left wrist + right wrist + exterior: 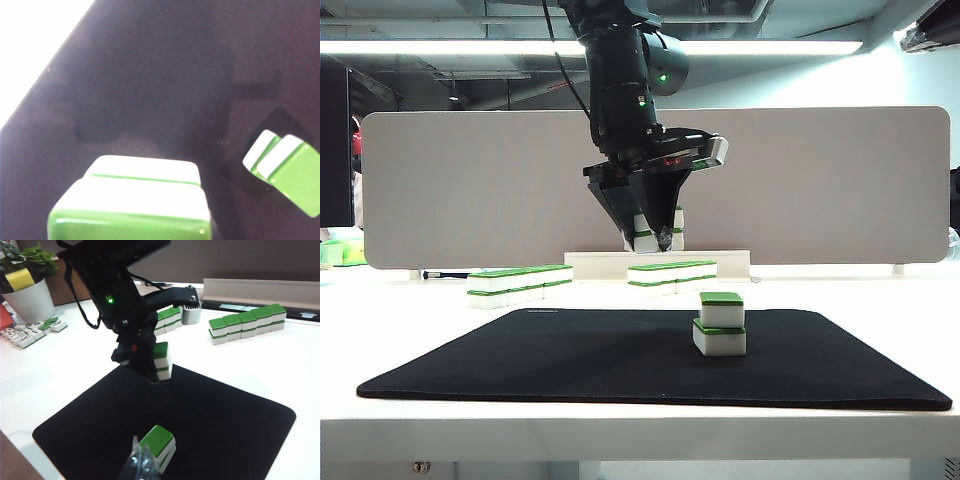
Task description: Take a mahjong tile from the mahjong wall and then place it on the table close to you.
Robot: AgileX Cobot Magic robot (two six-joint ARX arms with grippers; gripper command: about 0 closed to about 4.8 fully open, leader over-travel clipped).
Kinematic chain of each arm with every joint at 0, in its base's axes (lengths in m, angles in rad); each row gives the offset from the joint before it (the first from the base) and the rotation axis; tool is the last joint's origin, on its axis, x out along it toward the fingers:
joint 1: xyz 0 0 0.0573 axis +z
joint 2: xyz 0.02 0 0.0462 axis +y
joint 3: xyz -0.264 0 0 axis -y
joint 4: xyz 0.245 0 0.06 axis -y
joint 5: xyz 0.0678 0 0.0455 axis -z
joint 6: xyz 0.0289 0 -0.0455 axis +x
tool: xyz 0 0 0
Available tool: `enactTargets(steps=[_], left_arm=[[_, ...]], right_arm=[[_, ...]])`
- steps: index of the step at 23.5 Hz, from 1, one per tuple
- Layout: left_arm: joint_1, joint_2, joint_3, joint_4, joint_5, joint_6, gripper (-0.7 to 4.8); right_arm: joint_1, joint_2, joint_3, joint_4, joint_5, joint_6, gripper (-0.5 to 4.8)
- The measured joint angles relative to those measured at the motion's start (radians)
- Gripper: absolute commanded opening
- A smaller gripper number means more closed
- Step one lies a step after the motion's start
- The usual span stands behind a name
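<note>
two mahjong wall (520, 283) segments stand behind the black mat (570, 350), each stacked two high; the segment (247, 322) in the right wrist view shows five columns. two tiles (720, 324) sit stacked on the mat, and two more tiles (161, 360) hang above the mat in the left gripper (655, 238). several loose tiles (30, 332) lie beside one potted plant (27, 290).

The exterior view sits low at the table's (880, 300) near edge, facing the divider (840, 180) at 12 o'clock. The left wrist view looks straight down, very close over the mat (150, 75). The right wrist view looks down from higher, farther off. All 3 share the mat and the 2 stacked tiles (720, 324) on it.
</note>
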Motion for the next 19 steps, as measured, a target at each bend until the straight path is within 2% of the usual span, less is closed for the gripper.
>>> enactTargets(steps=[7,14,19], left_arm=[[0.013,-0.092,-0.097,0.000,0.000,-0.015,1.20],[0.026,-0.221,-0.319,0.000,-0.001,-0.037,1.20],[0.024,-0.238,-0.427,0.000,0.000,-0.043,1.19]], right_arm=[[0.000,-0.001,0.000,0.000,0.000,0.000,-0.01],[0.000,0.000,0.000,0.000,0.001,0.000,-0.01],[0.000,0.000,0.000,0.000,0.001,0.000,-0.01]])
